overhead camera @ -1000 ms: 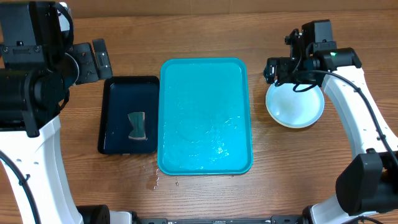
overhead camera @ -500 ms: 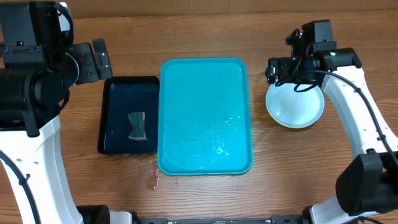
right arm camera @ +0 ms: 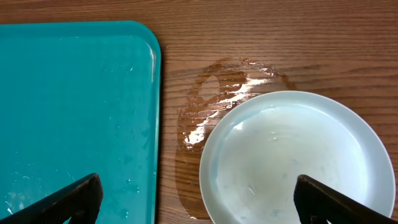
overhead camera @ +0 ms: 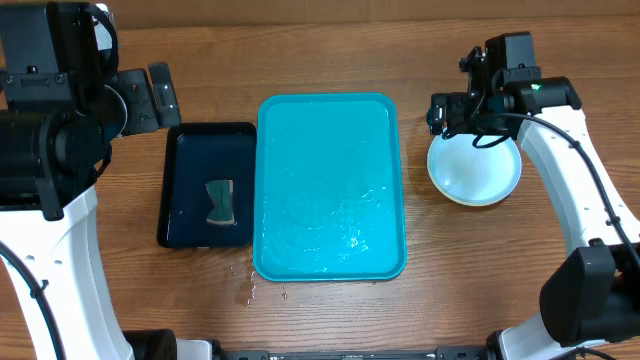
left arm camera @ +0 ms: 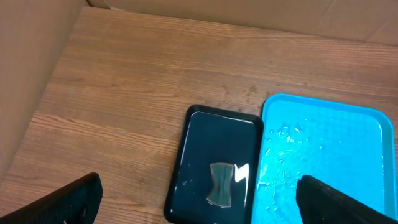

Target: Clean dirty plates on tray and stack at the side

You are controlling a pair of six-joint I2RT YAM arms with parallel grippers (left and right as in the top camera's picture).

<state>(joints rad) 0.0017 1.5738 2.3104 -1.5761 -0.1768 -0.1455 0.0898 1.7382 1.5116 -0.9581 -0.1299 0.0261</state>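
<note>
Right of the bare large turquoise rectangular plastic tray point(overhead camera: 330, 150), the round pale plastic plate sits unmoved this last second; right gripper point(right arm camera: 196, 190) and left gripper point(left arm camera: 198, 190) hang spread, empty, so the task looks finished

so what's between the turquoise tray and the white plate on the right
Just a water puddle on the bare wooden table, reaching the plate; clearest in the right wrist view.

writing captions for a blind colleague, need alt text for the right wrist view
A pale, blue-rimmed plate sits on the wooden table beside a wet turquoise tray, with a puddle between them. The open right end effector frames the bottom corners.
</note>
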